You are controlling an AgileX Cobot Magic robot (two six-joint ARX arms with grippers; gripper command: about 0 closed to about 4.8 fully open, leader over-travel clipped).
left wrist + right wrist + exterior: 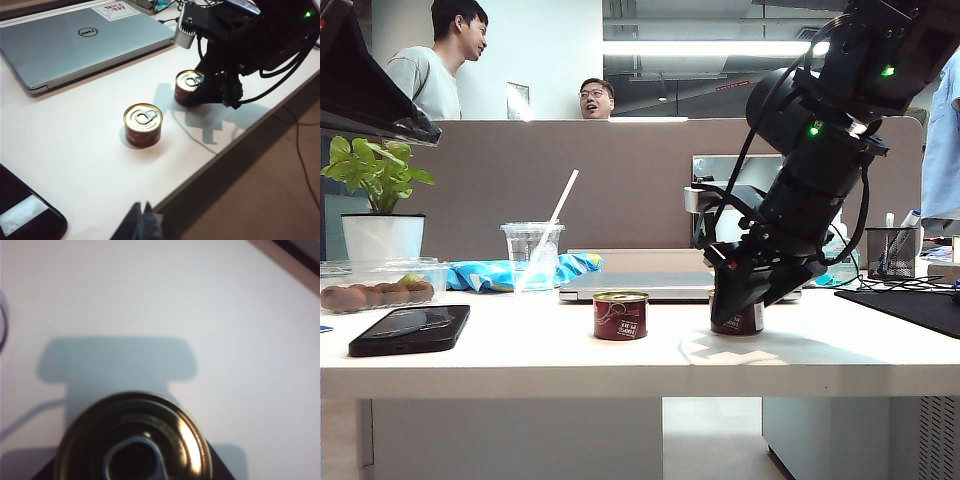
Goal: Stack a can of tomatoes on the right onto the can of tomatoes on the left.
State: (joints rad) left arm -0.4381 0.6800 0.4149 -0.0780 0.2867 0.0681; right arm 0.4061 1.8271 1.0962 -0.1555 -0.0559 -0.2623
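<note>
Two short red cans of tomatoes with gold pull-tab lids stand on the white table. The left can (620, 315) (143, 125) stands alone. My right gripper (738, 303) (216, 94) is lowered over the right can (750, 320) (188, 86), which rests on the table. In the right wrist view that can's lid (132, 440) fills the space between the dark fingers, which press against its two sides. My left gripper (145, 214) hangs shut and empty above the table's front edge, well short of the left can.
A silver laptop (640, 285) (85, 45) lies behind the cans. A black phone (410, 328) (25, 215) lies at the front left. Behind it and to its right is a plastic cup with a straw (532, 255); farther left are a potted plant (382, 235) and a fruit tray (370, 290). A pen holder (892, 250) stands at the right.
</note>
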